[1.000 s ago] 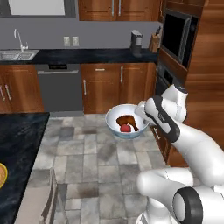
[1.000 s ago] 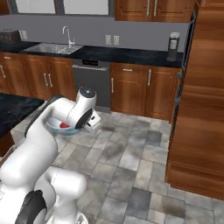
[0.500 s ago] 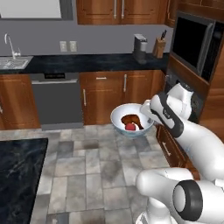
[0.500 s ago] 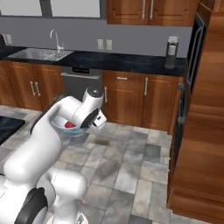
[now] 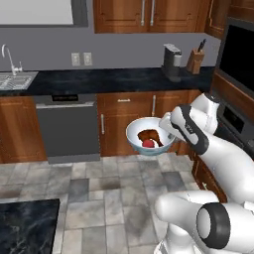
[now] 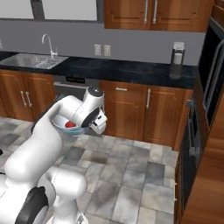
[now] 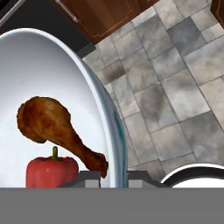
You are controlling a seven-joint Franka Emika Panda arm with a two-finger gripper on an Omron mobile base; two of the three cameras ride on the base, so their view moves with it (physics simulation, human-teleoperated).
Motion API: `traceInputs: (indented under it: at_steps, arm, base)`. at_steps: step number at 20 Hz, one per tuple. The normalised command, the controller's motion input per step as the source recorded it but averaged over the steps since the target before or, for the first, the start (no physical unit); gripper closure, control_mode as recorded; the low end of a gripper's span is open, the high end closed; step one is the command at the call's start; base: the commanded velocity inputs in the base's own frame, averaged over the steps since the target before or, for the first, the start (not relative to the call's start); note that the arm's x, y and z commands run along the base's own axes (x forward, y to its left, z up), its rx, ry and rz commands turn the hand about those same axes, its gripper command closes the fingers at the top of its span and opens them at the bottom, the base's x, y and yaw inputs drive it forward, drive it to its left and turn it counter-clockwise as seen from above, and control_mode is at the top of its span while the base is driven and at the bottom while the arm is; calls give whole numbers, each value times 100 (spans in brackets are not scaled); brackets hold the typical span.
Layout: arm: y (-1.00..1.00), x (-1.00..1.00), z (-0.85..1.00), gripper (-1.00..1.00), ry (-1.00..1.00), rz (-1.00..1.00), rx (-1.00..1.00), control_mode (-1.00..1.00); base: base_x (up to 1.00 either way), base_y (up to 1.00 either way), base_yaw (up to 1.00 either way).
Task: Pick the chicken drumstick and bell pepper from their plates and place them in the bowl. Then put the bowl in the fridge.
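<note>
The bowl (image 5: 150, 138) was carried clear of any bench, above the tiled floor (image 5: 104, 198), with the jaws closed on its rim at the side nearest the arm; in the hand view the two fingertips (image 7: 89, 178) straddled the rim of the bowl (image 7: 114, 131), one inside and one outside. Inside the bowl lay the chicken drumstick (image 7: 57, 129), its thin end pointing toward the gripper (image 7: 113, 178), and the bell pepper (image 7: 51, 171) touched it from below. Both items also showed from the left base view, the drumstick (image 5: 149, 135) above the pepper (image 5: 148, 144).

Over the preceding second the whole background had moved in both base views: the sink (image 6: 33, 61) and the dishwasher (image 5: 67, 124) had shifted in the picture, and the dark wall oven (image 5: 238, 59) had grown larger at the right edge. This indicated that the base had turned or driven, not that the furniture had moved. The bowl had kept the same place relative to the arm (image 6: 70, 127), and its contents had not shifted.

By this reading the loading step was complete and the transport step was under way. The fridge remained to be reached, so the closing placement was not yet done. A level bowl would matter most during the drive.
</note>
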Motion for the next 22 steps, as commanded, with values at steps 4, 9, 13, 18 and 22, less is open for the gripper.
traceInputs:
  at_steps: [4, 9, 13, 18, 22]
  arm:
    - [0, 0, 0, 100, 0, 0, 0, 100]
    - [0, 0, 0, 100, 0, 0, 0, 100]
    - [0, 0, 0, 100, 0, 0, 0, 100]
    - [0, 0, 0, 100, 0, 0, 0, 100]
    - [0, 0, 0, 100, 0, 0, 0, 100]
  base:
    - [87, 30, 0]
    - [87, 28, 1]
    - [84, 23, 7]
    - [76, 19, 20]
    - [57, 19, 42]
